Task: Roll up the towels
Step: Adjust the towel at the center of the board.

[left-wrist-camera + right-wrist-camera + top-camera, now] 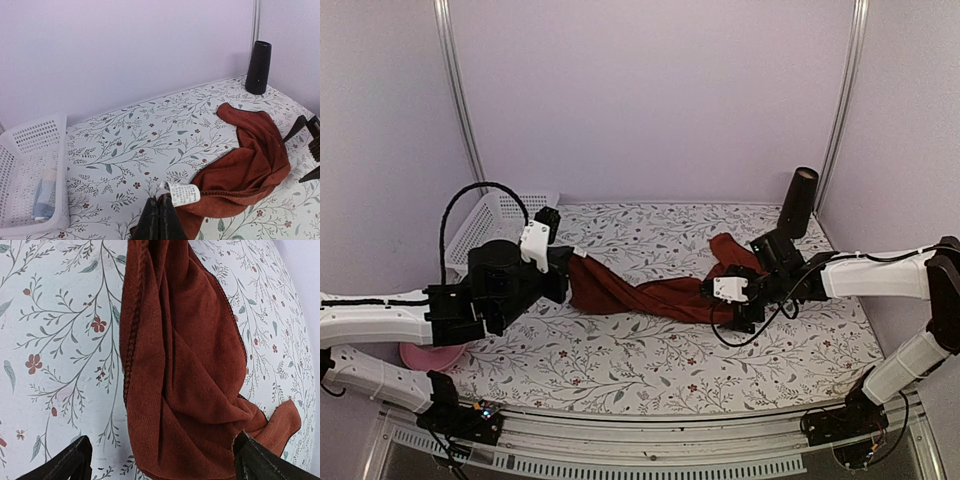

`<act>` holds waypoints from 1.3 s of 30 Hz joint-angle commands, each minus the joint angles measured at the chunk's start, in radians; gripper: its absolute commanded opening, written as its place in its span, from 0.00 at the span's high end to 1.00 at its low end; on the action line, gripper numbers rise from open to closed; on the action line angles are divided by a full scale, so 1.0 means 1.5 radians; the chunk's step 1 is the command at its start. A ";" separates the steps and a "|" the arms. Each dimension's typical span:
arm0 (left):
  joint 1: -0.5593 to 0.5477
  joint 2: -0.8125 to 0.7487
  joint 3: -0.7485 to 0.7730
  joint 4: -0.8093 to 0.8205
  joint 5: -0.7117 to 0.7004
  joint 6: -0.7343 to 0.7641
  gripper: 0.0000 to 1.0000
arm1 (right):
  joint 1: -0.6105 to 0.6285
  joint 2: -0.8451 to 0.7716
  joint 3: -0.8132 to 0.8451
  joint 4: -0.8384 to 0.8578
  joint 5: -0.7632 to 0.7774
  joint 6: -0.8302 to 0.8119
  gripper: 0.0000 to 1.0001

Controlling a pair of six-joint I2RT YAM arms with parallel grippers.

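The basket (30, 137) wall hides part of the pale towel (45, 197), so I see only a bit of it. The tag (183, 194) on the red towel (250, 165) has print too small for me to read. My left arm (370, 318) covers most of a pink thing (420, 356), and I can't tell what it is.

Table (620, 372) with a flower pattern, a white basket (488, 222), a black tube (798, 200) and a pink object (420, 357).
The white basket, with small holes in its sides, stands at the far left corner. The black tube stands upright at the far right corner, near the pale lilac walls (650, 100). The pink object lies at the near left edge, partly hidden.
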 commanded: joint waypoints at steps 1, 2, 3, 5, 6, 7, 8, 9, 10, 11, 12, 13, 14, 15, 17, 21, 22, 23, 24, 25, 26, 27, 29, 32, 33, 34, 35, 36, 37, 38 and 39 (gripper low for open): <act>0.024 -0.021 -0.024 -0.031 -0.011 -0.029 1.00 | 0.026 0.033 -0.015 0.050 0.037 0.001 0.01; 0.024 -0.020 -0.025 -0.029 -0.013 -0.028 1.00 | 0.037 0.042 -0.020 0.066 0.060 0.000 0.01; 0.025 -0.019 -0.024 -0.028 -0.019 -0.026 1.00 | 0.047 0.052 -0.025 0.087 0.089 0.000 0.01; 0.028 -0.018 -0.022 -0.030 -0.037 -0.022 1.00 | 0.063 0.079 -0.028 0.124 0.156 0.004 0.01; 0.029 -0.019 -0.020 -0.031 -0.045 -0.019 1.00 | 0.066 0.090 -0.026 0.138 0.179 0.010 0.01; 0.031 -0.021 -0.020 -0.031 -0.053 -0.018 1.00 | 0.067 0.099 -0.024 0.148 0.198 0.019 0.01; 0.036 -0.025 -0.021 -0.031 -0.057 -0.013 1.00 | 0.067 0.107 -0.023 0.155 0.216 0.024 0.01; 0.039 -0.028 -0.022 -0.032 -0.062 -0.012 1.00 | 0.067 0.112 -0.024 0.164 0.231 0.027 0.01; 0.044 -0.034 -0.024 -0.033 -0.064 -0.010 1.00 | 0.067 0.114 -0.024 0.169 0.241 0.027 0.01; 0.048 -0.038 -0.027 -0.033 -0.067 -0.009 1.00 | 0.066 0.115 -0.026 0.171 0.246 0.024 0.01; 0.053 -0.044 -0.029 -0.035 -0.068 -0.007 1.00 | 0.064 0.116 -0.026 0.172 0.250 0.023 0.01; 0.057 -0.051 -0.032 -0.036 -0.070 -0.007 1.00 | 0.063 0.117 -0.025 0.173 0.254 0.022 0.01; 0.059 -0.059 -0.036 -0.035 -0.071 -0.005 1.00 | 0.060 0.119 -0.022 0.175 0.260 0.025 0.01; 0.062 -0.065 -0.041 -0.034 -0.069 -0.003 1.00 | 0.057 0.124 -0.019 0.175 0.264 0.028 0.01; 0.066 -0.075 -0.047 -0.030 -0.067 -0.001 1.00 | 0.053 0.138 -0.012 0.178 0.276 0.036 0.03; 0.070 -0.080 -0.051 -0.026 -0.056 0.003 1.00 | 0.050 0.179 0.005 0.187 0.310 0.056 0.21; 0.070 -0.079 -0.052 -0.023 -0.053 0.004 1.00 | 0.050 0.189 0.010 0.185 0.314 0.060 0.28; 0.071 -0.079 -0.054 -0.020 -0.048 0.004 1.00 | 0.050 0.198 0.014 0.185 0.316 0.065 0.35; 0.070 -0.080 -0.055 -0.016 -0.042 0.006 1.00 | 0.050 0.207 0.019 0.184 0.316 0.069 0.42; 0.071 -0.081 -0.058 -0.012 -0.037 0.006 1.00 | 0.049 0.213 0.022 0.181 0.312 0.072 0.53; 0.071 -0.081 -0.060 -0.008 -0.032 0.007 1.00 | 0.049 0.217 0.025 0.176 0.307 0.076 0.65; 0.072 -0.082 -0.063 -0.004 -0.028 0.007 1.00 | 0.049 0.219 0.030 0.162 0.301 0.077 0.77; 0.072 -0.084 -0.064 -0.005 -0.026 0.006 1.00 | 0.045 0.208 0.038 0.129 0.276 0.078 0.96; 0.072 -0.097 -0.066 -0.009 -0.020 0.015 1.00 | 0.024 0.151 0.065 0.029 0.202 0.068 0.97; 0.072 -0.105 -0.068 -0.010 -0.016 0.022 1.00 | 0.015 0.126 0.080 -0.027 0.170 0.063 0.97; 0.072 -0.115 -0.070 -0.009 -0.012 0.032 1.00 | 0.008 0.102 0.102 -0.093 0.132 0.052 0.97; 0.072 -0.126 -0.072 -0.011 -0.012 0.036 1.00 | 0.002 0.078 0.122 -0.164 0.097 0.045 0.97; 0.072 -0.139 -0.074 -0.014 -0.013 0.038 1.00 | -0.003 0.042 0.149 -0.227 0.055 0.037 0.97; 0.072 -0.152 -0.076 -0.016 -0.014 0.043 1.00 | -0.004 0.015 0.167 -0.296 0.010 0.022 0.97; 0.071 -0.168 -0.081 -0.018 -0.016 0.045 1.00 | -0.005 -0.011 0.181 -0.353 -0.041 0.010 0.97; 0.071 -0.184 -0.086 -0.020 -0.017 0.044 1.00 | -0.005 -0.036 0.194 -0.398 -0.078 -0.003 0.96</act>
